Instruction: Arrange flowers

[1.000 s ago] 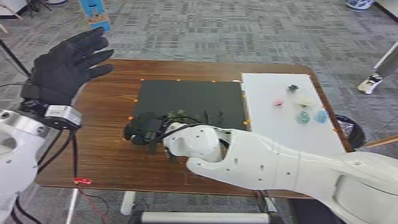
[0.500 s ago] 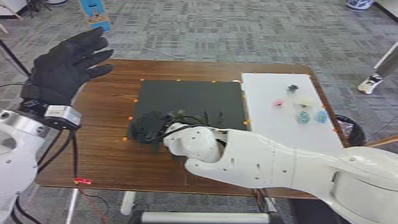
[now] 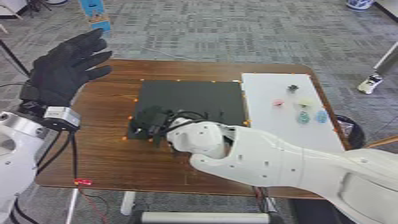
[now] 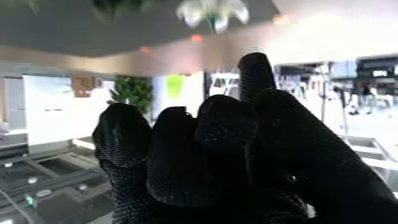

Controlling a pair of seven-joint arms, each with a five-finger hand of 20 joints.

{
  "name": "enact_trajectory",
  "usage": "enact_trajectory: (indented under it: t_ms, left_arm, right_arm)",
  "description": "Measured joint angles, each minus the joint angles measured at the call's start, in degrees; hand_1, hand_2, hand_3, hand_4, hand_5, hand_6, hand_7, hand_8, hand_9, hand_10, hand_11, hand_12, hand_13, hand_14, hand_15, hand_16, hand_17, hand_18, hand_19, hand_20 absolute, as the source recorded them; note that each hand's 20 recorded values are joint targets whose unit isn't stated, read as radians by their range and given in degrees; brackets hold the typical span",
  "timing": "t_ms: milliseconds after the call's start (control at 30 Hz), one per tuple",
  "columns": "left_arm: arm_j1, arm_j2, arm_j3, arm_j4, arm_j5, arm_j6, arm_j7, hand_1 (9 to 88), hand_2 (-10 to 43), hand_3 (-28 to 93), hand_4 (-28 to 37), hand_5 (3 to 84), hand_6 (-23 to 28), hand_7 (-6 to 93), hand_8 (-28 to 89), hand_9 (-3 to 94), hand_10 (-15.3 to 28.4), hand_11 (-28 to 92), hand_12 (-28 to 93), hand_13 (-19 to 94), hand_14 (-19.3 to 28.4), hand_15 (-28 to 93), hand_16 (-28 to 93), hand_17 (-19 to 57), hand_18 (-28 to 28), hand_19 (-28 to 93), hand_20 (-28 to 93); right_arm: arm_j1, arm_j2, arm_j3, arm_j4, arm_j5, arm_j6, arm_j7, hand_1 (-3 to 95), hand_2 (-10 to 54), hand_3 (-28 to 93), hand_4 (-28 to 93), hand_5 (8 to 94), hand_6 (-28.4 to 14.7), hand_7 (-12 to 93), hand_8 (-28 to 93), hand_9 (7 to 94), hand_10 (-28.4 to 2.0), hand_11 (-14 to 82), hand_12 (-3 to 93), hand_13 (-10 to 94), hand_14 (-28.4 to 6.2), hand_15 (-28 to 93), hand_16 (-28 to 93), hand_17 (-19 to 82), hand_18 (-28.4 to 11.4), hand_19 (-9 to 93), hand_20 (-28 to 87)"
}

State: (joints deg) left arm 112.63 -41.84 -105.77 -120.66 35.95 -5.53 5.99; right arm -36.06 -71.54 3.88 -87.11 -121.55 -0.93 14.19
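Evidently the arranging is sitting partway. Right hand (image 3: 151, 119) is lying over the near left part of the black mat (image 3: 191, 95); whether it is gripping anything, cannot tell. Left hand (image 3: 62, 67) is standing open beyond the left side of the tabletop (image 3: 98, 150). In the right wrist view, a white flower (image 4: 213, 12) is showing against the dark mat, blurred greenery (image 4: 108, 6) showing too, so the display is probably taking shape. On the white board (image 3: 298, 137), right, a dark green piece (image 3: 293, 88) is lying farthest; pink flower (image 3: 278, 102), pale yellow-green flower (image 3: 304, 104), teal piece (image 3: 304, 117) and blue piece (image 3: 321, 118) are lying nearer, presumably awaiting placement
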Motion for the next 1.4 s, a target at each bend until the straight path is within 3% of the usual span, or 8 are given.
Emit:
enact_trajectory:
  t_ms: [200, 300, 367, 467, 600, 733, 933, 1400]
  left_arm:
    - [0.8, -0.95, -0.84, -0.18, 0.0, -0.02, -0.31, 21.0, -5.9, 69, -28.3, 27.6, 2.3, 15.1, -8, 24.6, 11.2, 13, 16, 20, 13.5, 17, 4, -12.1, 22.5, 41, 8]
    - [2.5, -2.02, -2.34, -1.05, 0.03, 0.02, -0.47, 20.9, -6.1, 69, -28.3, 27.8, 2.3, 15.0, -8, 24.9, 11.2, 13, 16, 20, 13.4, 17, 4, -11.9, 22.5, 41, 8]
    - [4.4, -3.0, -3.87, -2.07, 0.04, 0.12, -0.55, 21.0, -6.1, 69, -28.3, 28.3, 1.7, 15.1, -8, 25.0, 11.2, 13, 16, 20, 13.4, 17, 4, -11.9, 22.5, 41, 7]
    - [7.9, -4.9, -5.72, -3.72, 0.07, 0.55, -0.57, 21.1, -6.0, 69, -28.3, 28.7, 1.3, 15.1, -8, 25.1, 11.2, 13, 16, 20, 13.4, 17, 4, -12.0, 22.6, 41, 7]
    - [11.9, -7.64, -5.92, -4.63, 0.12, 1.56, -0.07, 21.0, -6.1, 69, -28.3, 28.8, 1.7, 15.0, -8, 25.2, 11.2, 13, 16, 20, 13.5, 17, 4, -11.9, 22.5, 41, 7]
    - [14.3, -9.49, -5.78, -4.79, 0.16, 2.24, 0.14, 21.0, -6.1, 69, -28.3, 28.7, 1.9, 15.1, -8, 25.1, 11.1, 13, 16, 20, 13.4, 17, 4, -11.8, 22.5, 41, 7]
    - [16.8, -10.47, -6.22, -5.35, 0.18, 2.89, 0.27, 21.0, -6.0, 69, -28.3, 28.6, 2.0, 14.9, -8, 25.1, 11.2, 13, 16, 20, 13.4, 17, 4, -11.8, 22.5, 41, 7]
    - [16.6, -10.46, -5.92, -5.29, 0.15, 3.11, 0.02, 21.2, -5.6, 69, -28.3, 28.6, 2.1, 15.1, -8, 25.1, 11.2, 14, 16, 20, 13.4, 17, 4, -11.8, 22.4, 41, 7]
  right_arm:
    - [-3.8, 4.4, 4.8, -7.0, -1.3, 6.4, -0.6, 24.8, 3.7, 82, -25, 49.5, 3.5, 19, -14, 73.8, -11.5, 67.9, 36.3, 71, -10.7, 89, 41, 37, -24.0, 93, 61]
    - [-7.4, 8.3, 8.9, -11.9, -1.2, 12.9, 0.4, 26.2, -3.5, 81, -28, 51.4, 2.2, 19, -13, 73.5, -11.5, 67.4, 36.2, 68, -10.1, 86, 41, 34, -23.0, 92, 57]
    - [-9.8, 11.5, 11.4, -14.7, -1.0, 18.7, 2.5, 28.6, -8.7, 79, -28, 52.9, 1.5, 19, -13, 66.8, -11.3, 59.5, 36.0, 66, -10.0, 85, 40, 33, -22.6, 90, 56]
    - [-13.4, 16.5, 15.7, -16.2, -1.2, 28.4, 7.4, 34.9, -9.5, 71, -28, 52.9, 1.4, 20, -12, 64.2, -10.8, 49.0, 32.4, 63, -9.9, 85, 40, 31, -22.4, 88, 56]
    - [-19.9, 23.2, 25.6, -13.2, -6.3, 35.5, 15.6, 38.9, -9.5, 66, -28, 49.0, 0.0, 19, -12, 58.5, -11.1, 29.7, 24.3, 61, -10.3, 84, 39, 29, -22.4, 87, 57]
    - [-25.7, 30.0, 34.7, -8.6, -11.3, 33.0, 23.9, 38.7, -9.5, 67, -28, 46.6, -1.0, 18, -12, 53.2, -11.5, 20.5, 21.8, 60, -10.2, 85, 36, 29, -22.7, 86, 57]
    - [-34.6, 39.7, 45.0, -7.9, -8.3, 20.6, 27.8, 42.2, -9.5, 61, -28, 47.0, -1.3, 18, -11, 54.5, -11.2, 18.8, 20.8, 60, -10.4, 85, 35, 29, -22.9, 86, 58]
    - [-48.8, 42.8, 55.1, -15.0, -4.0, 20.3, 23.5, 48.9, -9.5, 47, -28, 53.3, 0.2, 19, -12, 60.5, -8.8, 20.4, 19.7, 61, -10.6, 86, 35, 29, -23.1, 86, 59]
